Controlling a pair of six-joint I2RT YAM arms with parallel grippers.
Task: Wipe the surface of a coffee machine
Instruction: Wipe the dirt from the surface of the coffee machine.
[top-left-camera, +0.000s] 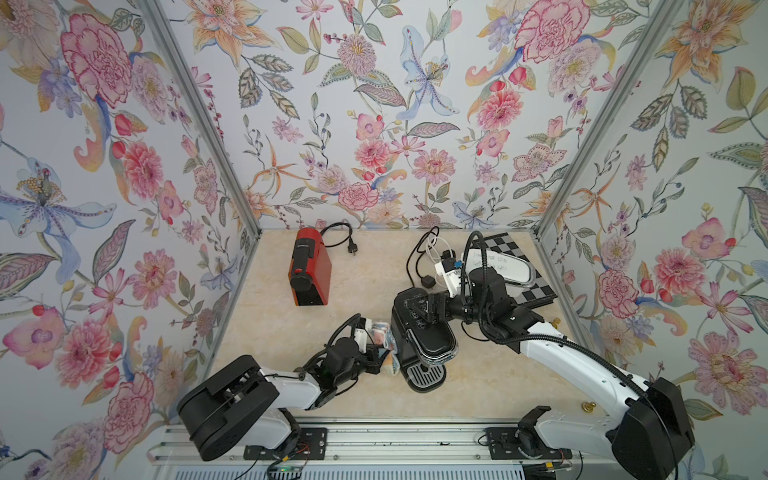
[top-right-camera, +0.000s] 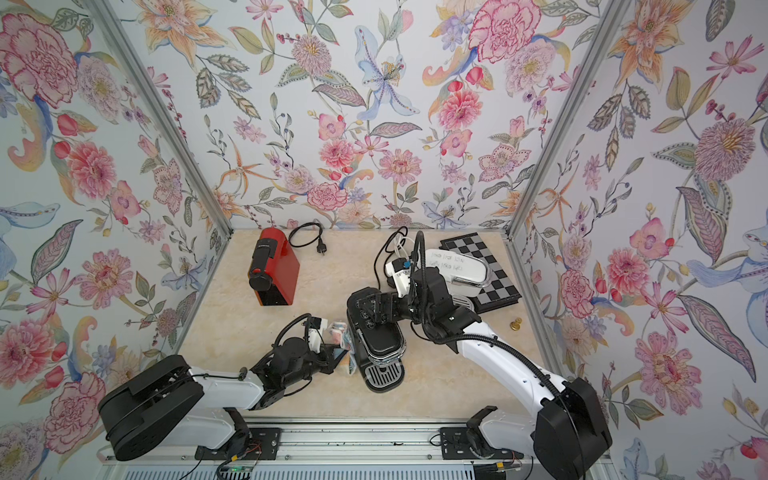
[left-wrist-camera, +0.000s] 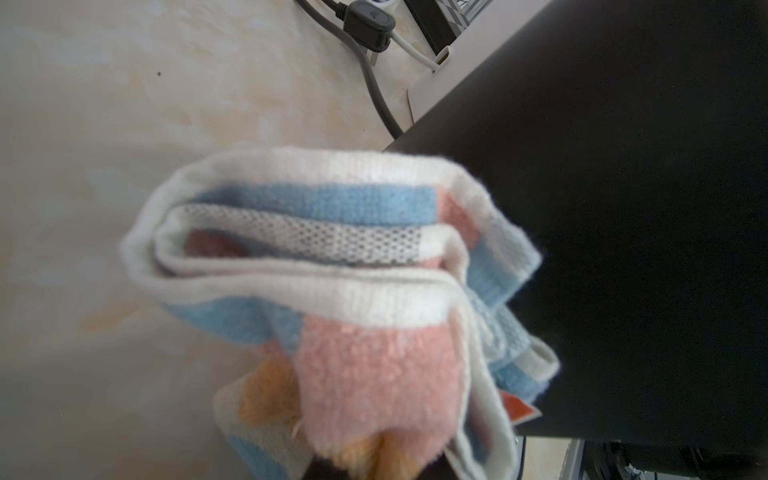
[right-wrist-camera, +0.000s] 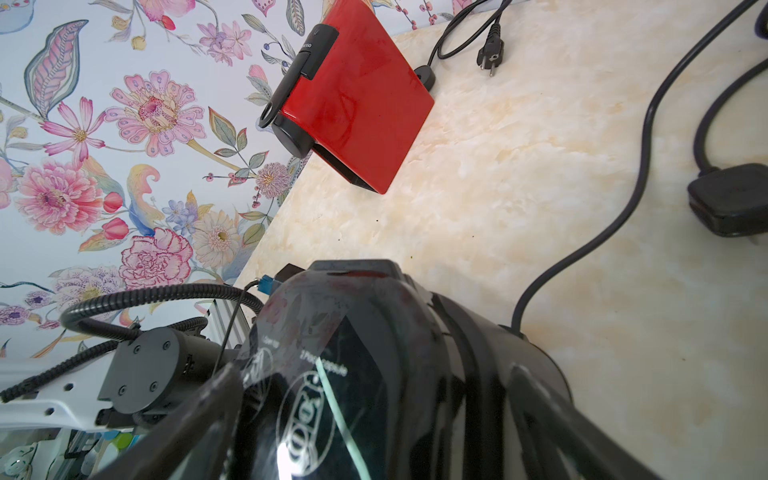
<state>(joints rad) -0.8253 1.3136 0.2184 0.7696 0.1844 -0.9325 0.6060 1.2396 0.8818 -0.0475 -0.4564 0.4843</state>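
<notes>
Fingers of the L gripper (top-left-camera: 379, 354) are clamped on a folded pastel cloth (top-left-camera: 385, 333). In both top views the cloth is pushed against the left flank of the black coffee machine (top-left-camera: 424, 345). The R gripper (top-left-camera: 419, 309) lies over the machine's rear top w/ fingers spread wide; can't tell if they press on it. The machine stands upright on the table (top-left-camera: 365, 291), a bit right of centre. Its long axis runs from back wall to rail, drip-tray end toward the rail, rear toward the back wall. A red coffee machine (top-left-camera: 309, 270) stands well apart at back left, spout end also toward the rail. Only the top views give this layout. A brass piece by the rail (top-left-camera: 587, 407) shows in a top view; a brass piece by the chessboard (top-right-camera: 516, 323) shows clear in a top view.

L wrist view: the cloth (left-wrist-camera: 345, 291) fills the middle and lower part of the frame in blue, pink, orange and white patches. One edge touches the flat side of the black coffee machine (left-wrist-camera: 623, 208), and that contact is plainer here than from above. The fingers barely show. A black plug (left-wrist-camera: 368, 25) and cables lie on the table beyond.

R wrist view: fingers (right-wrist-camera: 195, 411) show as blurred dark bars, far apart, over the machine's glossy top (right-wrist-camera: 353, 374), whose white printed symbols are clearest here. The cloth is out of sight. Beyond stand the red coffee machine (right-wrist-camera: 357, 104), a loose cord plug (right-wrist-camera: 490, 56) and a black adapter (right-wrist-camera: 731, 199).
</notes>
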